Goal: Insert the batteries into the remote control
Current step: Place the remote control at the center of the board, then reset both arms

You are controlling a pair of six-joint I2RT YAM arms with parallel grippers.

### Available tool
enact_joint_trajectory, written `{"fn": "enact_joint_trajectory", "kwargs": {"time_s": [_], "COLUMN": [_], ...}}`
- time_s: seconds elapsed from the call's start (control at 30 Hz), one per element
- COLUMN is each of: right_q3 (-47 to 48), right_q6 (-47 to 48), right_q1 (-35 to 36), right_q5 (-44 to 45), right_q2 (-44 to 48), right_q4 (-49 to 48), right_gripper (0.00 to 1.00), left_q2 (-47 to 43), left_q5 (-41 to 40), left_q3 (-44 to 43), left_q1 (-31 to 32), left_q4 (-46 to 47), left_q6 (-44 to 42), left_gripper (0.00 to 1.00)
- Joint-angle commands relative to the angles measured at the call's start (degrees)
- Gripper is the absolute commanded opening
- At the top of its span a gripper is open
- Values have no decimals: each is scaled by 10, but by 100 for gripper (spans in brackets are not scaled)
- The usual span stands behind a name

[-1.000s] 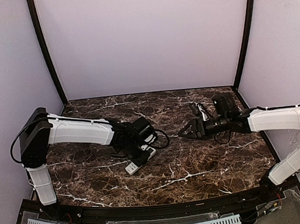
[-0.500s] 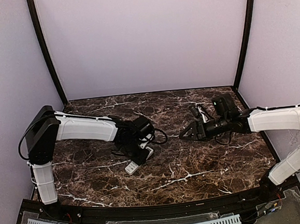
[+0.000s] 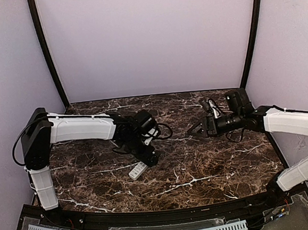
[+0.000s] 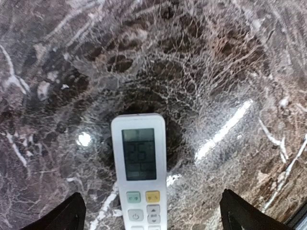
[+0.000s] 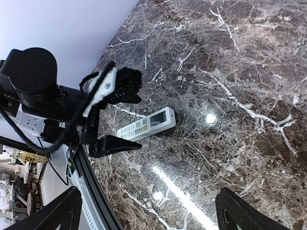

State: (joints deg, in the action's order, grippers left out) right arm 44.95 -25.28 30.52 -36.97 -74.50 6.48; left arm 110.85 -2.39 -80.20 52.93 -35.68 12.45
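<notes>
Dark marble tabletop (image 3: 212, 174) with white veins, lilac walls (image 3: 148, 41) on three sides.

Count: 1 remote control (image 3: 138, 171), 2 arms, 2 grippers.

Left gripper (image 3: 149, 158):
- Points down at the table, jaws spread wide.
- Nothing is gripped. In the left wrist view both fingers (image 4: 62, 218) sit at the bottom corners, with bare marble between each one and the remote control (image 4: 139, 167).
- The remote lies flat and face up, centred in the gap between those fingers and running straight out ahead of the gripper.
- Its display (image 4: 139, 153) is on the end farthest from the gripper and shows digits I can't read for certain.
- Its buttons (image 4: 144, 196) are on the end nearest the wrist, one green and one yellow among them.
- From overhead the remote lies just past the fingertips, on the near side. I can't tell whether a tip touches its button end.

Right gripper (image 3: 195, 133):
- Held above the table, aimed across at the left arm, jaws also wide apart.
- Empty. Its fingers (image 5: 244, 211) frame only marble.
- The remote (image 5: 146, 124) is well out ahead of it, beside the left gripper's fingers.
</notes>
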Motion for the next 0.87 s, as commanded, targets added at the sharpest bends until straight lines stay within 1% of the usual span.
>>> {"fn": "enact_joint_trajectory", "kwargs": {"time_s": [0.0, 0.1, 0.13, 0.23, 0.27, 0.3, 0.37, 0.43, 0.5, 0.6, 0.73, 0.83], "right_q3": [22, 22, 19, 5, -2, -11, -41, -71, -103, -143, -171, -174], "right_q6": [23, 33, 35, 37, 38, 38, 35, 30, 24, 13, 8, 8], "right_q1": [-21, -36, -42, -63, -69, -74, -85, -91, -94, -95, -96, -96], "right_q5": [14, 19, 19, 17, 18, 21, 27, 32, 45, 48, 49, 51], "right_q2": [36, 58, 66, 89, 95, 102, 116, 129, 149, 166, 172, 171], "right_q4": [31, 47, 50, 54, 54, 53, 48, 37, 27, 5, -6, -10], "right_gripper": [97, 98, 98, 99, 98, 99, 99, 99, 99, 99, 99, 99], "left_q2": [-108, -174, -212, -285, -319, -337, -400, -439, -466, -482, -488, -491], "left_q5": [8, 16, 21, 60, 70, 75, 81, 86, 83, 76, 73, 69], "left_q3": [6, 69, 85, 167, 183, 217, 266, 316, 355, 403, 437, 437], "left_q1": [-35, -72, -81, -146, -159, -186, -221, -248, -260, -264, -264, -264], "left_q4": [9, 56, 76, 106, 121, 128, 145, 164, 176, 189, 210, 217], "left_q6": [3, 14, 28, 58, 72, 77, 97, 116, 133, 155, 171, 169], "left_gripper": [99, 99, 98, 99, 99, 99, 99, 99, 99, 99, 98, 99]}}
